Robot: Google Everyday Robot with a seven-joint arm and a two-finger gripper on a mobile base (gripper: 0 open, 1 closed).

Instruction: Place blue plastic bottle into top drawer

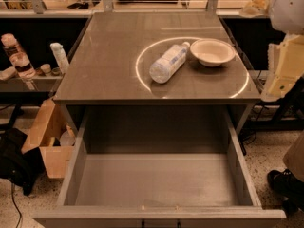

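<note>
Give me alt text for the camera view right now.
A blue plastic bottle lies on its side on the table beside a bowl. Below, the top drawer stands open, nothing in it. The gripper is off the table's right side.

I see the top drawer open from above, my gripper off the desk's right edge, and the bowl crowding the blue plastic bottle at its cap end.
</note>
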